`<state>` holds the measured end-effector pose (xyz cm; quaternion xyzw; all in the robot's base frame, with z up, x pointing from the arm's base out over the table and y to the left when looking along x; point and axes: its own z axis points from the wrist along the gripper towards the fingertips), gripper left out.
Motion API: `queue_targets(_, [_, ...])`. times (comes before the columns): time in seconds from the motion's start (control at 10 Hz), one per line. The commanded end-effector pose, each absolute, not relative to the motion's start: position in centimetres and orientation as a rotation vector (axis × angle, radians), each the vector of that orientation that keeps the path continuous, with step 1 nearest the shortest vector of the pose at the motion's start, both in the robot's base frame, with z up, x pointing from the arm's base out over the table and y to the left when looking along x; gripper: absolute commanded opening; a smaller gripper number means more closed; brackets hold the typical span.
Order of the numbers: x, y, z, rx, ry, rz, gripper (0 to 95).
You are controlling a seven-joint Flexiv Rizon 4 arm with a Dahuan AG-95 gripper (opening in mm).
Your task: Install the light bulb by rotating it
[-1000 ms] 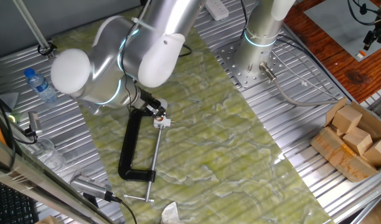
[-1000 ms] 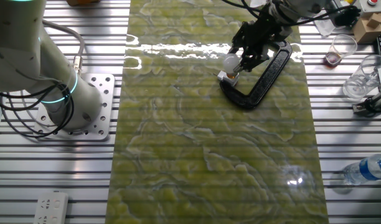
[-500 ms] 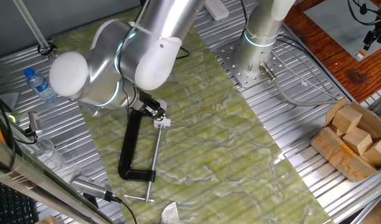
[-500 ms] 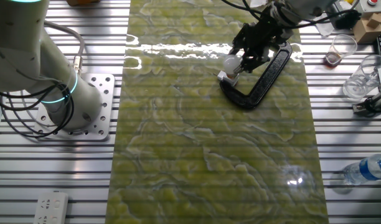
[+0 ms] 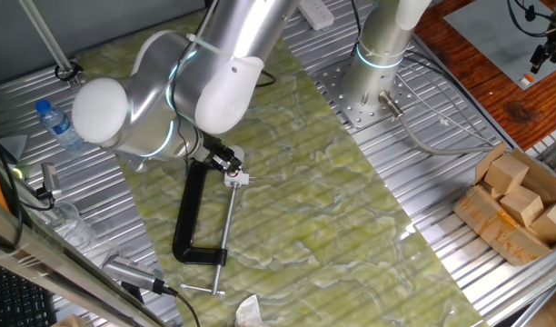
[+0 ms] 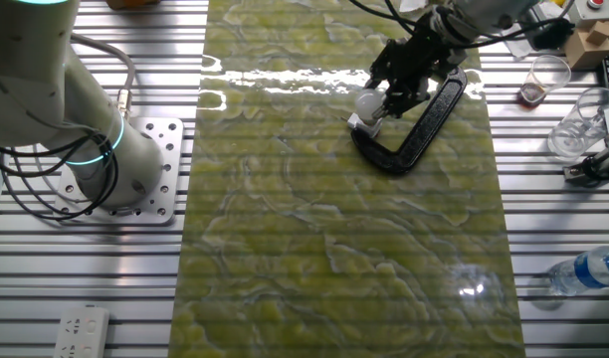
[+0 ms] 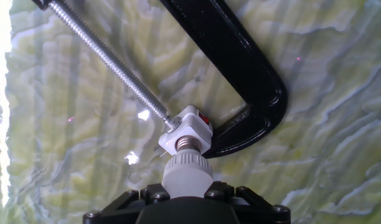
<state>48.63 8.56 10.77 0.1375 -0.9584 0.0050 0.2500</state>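
The light bulb (image 7: 187,175) is pale and rounded, and my gripper (image 7: 187,190) is shut on it at the bottom of the hand view. Its threaded metal base sits in a small white socket block (image 7: 185,133). That block is pinched between the screw and the jaw of a black C-clamp (image 7: 240,59) lying on the green mat. In the other fixed view the bulb (image 6: 368,100) shows just left of my gripper (image 6: 389,93), above the socket block (image 6: 356,121) and beside the C-clamp (image 6: 424,124). In one fixed view my gripper (image 5: 225,163) hides the bulb over the socket block (image 5: 236,180).
A second arm's base (image 6: 125,169) is bolted left of the mat. Plastic cups (image 6: 548,75) and a water bottle (image 6: 583,270) stand to the right. A box of wooden blocks (image 5: 519,204) sits at the table edge. A power strip (image 6: 83,328) lies near the corner.
My wrist and arm have turned slightly about the bulb. The bulb stays in the socket block and the clamp has not moved.
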Motion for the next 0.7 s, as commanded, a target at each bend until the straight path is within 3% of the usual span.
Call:
queue_targets(0.1, [48.56,8.54,10.67,0.383,-2.602,0.003,0.0])
queue_targets(0.7, [48.59,8.58,10.41,0.411,-2.548,0.006,0.0])
